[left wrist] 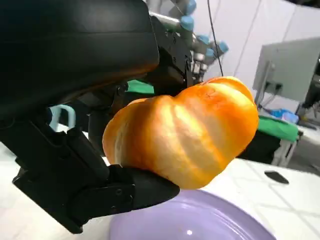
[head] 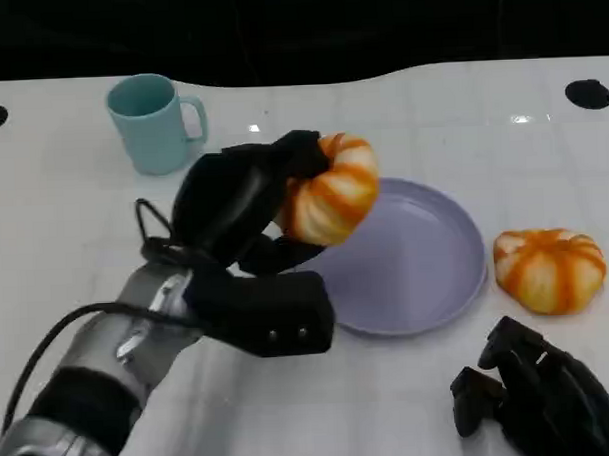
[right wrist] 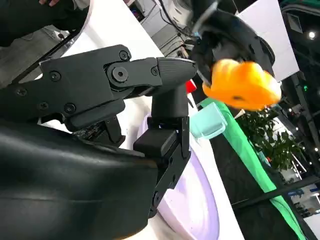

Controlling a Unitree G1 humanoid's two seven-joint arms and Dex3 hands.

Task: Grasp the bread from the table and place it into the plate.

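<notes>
The left hand holds the bread, an orange, ridged, pumpkin-shaped roll with paler bands between the ridges. Black fingers support the bread from beneath; the hand's black shell covers it from above and behind. The bread is raised clear above the plate, a lilac dish whose rim and inner surface lie directly below it. The plate rests on a white tabletop. A pale teal mug handle shows behind the hand.
</notes>
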